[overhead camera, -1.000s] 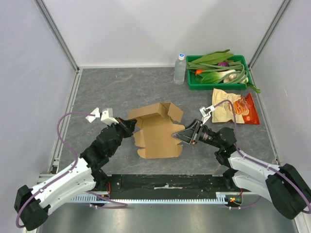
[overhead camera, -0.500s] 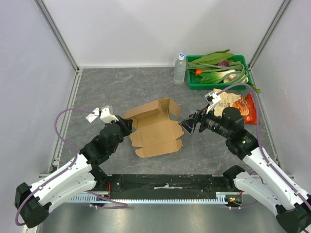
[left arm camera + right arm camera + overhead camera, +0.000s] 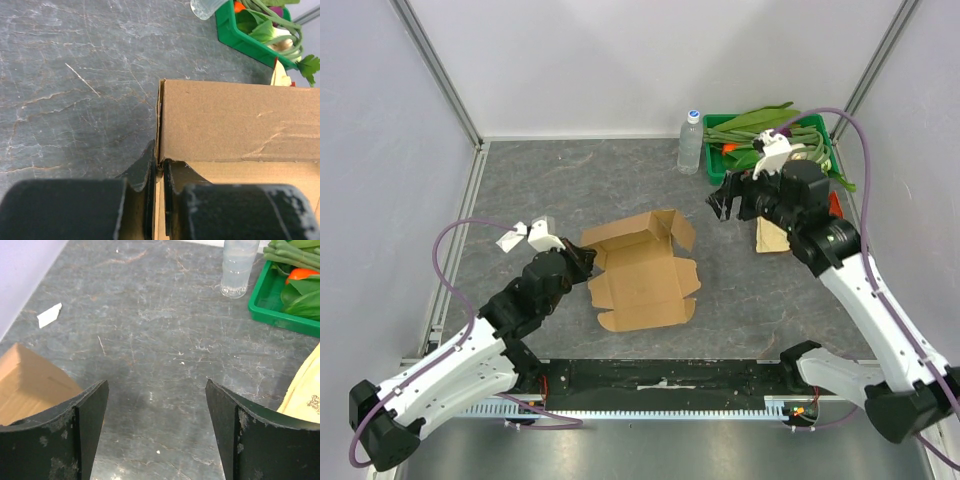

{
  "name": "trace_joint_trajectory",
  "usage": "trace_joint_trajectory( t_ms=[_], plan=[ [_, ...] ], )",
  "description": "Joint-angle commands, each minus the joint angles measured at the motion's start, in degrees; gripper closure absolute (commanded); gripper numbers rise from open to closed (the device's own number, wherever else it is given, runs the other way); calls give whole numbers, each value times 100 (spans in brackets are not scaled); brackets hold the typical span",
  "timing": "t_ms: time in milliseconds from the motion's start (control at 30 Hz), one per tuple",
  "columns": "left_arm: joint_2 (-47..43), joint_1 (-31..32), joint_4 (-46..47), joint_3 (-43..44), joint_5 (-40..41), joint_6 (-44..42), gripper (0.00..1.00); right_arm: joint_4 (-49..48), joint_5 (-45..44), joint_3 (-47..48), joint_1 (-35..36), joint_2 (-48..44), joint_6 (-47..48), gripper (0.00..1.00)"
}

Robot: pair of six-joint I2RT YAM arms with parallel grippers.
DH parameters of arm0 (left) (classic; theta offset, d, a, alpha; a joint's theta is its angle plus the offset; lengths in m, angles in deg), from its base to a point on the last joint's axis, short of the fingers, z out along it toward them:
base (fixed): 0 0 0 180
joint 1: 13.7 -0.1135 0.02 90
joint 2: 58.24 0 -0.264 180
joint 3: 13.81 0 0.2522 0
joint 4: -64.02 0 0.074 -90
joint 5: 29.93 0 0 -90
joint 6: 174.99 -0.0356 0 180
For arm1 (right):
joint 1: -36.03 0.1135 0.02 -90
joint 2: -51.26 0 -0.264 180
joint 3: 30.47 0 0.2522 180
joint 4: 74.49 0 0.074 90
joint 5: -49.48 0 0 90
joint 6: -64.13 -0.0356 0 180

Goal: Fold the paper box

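The paper box [image 3: 642, 270] is a brown cardboard sheet lying partly folded in the middle of the table, its back wall and side flaps standing up. My left gripper [image 3: 586, 262] is shut on the box's left side wall. In the left wrist view the fingertips [image 3: 145, 172] pinch the thin cardboard edge just below the upright wall [image 3: 235, 120]. My right gripper [image 3: 721, 202] is open and empty, raised well above the table to the right of the box. In the right wrist view only a corner of the box [image 3: 30, 385] shows at the left edge.
A green tray [image 3: 769, 150] of vegetables stands at the back right with a clear water bottle [image 3: 690, 142] on its left. An orange-tan snack bag [image 3: 772, 236] lies partly hidden under my right arm. A white paper scrap [image 3: 510, 240] lies left of the box.
My right gripper has let go of the box's right side and risen back toward the tray. The box's front has settled flatter. My left gripper keeps its hold.
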Motion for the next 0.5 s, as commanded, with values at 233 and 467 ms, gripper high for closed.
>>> trace_joint_trajectory(
  t_ms=[233,467],
  plan=[
    [-52,-15,-124,579,-633,-266,98,334,1767,235,389,626,1320,29],
    [202,-24,-343,808,-633,-337,98,210,1477,137,972,292,1224,29]
  ],
)
